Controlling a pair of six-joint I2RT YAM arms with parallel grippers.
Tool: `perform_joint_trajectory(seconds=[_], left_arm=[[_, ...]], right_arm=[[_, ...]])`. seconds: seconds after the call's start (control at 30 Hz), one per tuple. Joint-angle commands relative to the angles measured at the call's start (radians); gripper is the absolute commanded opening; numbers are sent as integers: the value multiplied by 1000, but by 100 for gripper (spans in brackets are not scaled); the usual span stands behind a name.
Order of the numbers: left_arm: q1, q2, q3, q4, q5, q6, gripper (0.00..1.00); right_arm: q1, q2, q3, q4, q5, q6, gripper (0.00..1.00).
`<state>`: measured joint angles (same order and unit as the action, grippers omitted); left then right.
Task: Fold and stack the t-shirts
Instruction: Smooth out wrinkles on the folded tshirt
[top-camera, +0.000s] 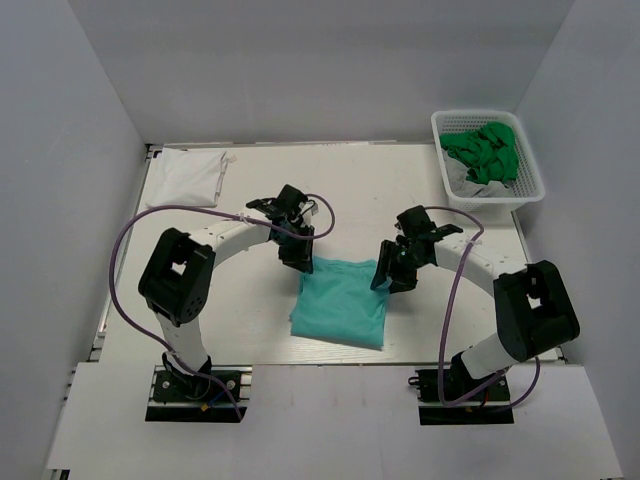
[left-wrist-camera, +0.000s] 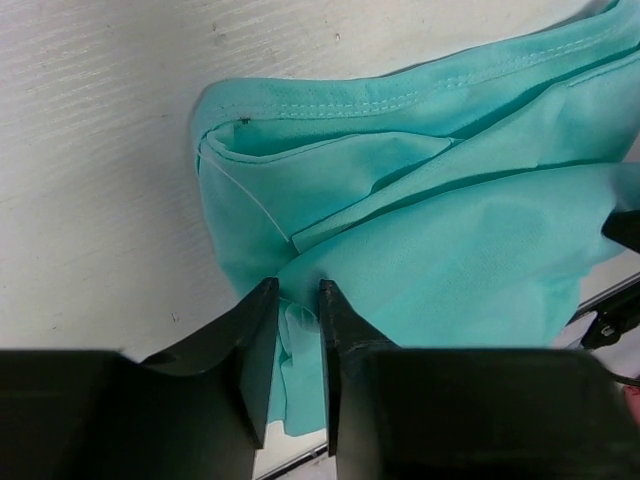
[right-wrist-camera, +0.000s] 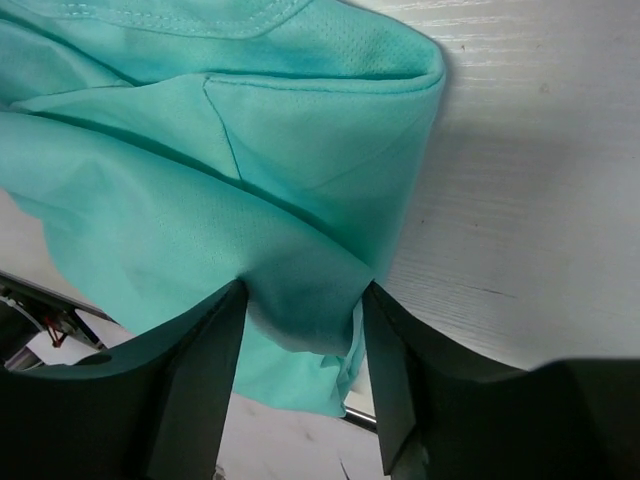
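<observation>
While the white wood-grain table sits between plain pale walls (a boxed-in cell), both pincers, left and right, pinch the soft teal cloth t-shirt.

Left gripper jaws nearly closed, right gripper jaws wider.

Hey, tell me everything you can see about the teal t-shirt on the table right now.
The teal t-shirt is soft, finely woven cloth with stitched hems, partly folded into a rough rectangle on the white table near its front edge. The left gripper pinches a fold at one far corner; the right gripper straddles bunched cloth at the other, jaws wider.
</observation>
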<state>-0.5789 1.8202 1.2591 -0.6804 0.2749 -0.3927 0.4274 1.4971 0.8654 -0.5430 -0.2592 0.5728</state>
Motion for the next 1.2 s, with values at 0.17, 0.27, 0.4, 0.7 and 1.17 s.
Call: perform_joint_trajectory(seconds=[0.17, 0.27, 0.4, 0.7, 1.17], left_arm=[[-6, -21, -39, 35, 50, 18, 0], [-6, -53, -49, 65, 82, 18, 0], [-6, -136, -58, 65, 80, 18, 0], [-6, -378, -79, 1, 113, 32, 0], [14, -495, 20, -68, 64, 11, 0]], right_arm=[[-4, 12, 24, 17, 23, 3, 28], [-1, 2, 32, 9, 21, -10, 12], [-3, -38, 44, -11, 3, -27, 0], [-1, -187, 110, -127, -155, -160, 0], [-9, -301, 224, -253, -236, -179, 0]])
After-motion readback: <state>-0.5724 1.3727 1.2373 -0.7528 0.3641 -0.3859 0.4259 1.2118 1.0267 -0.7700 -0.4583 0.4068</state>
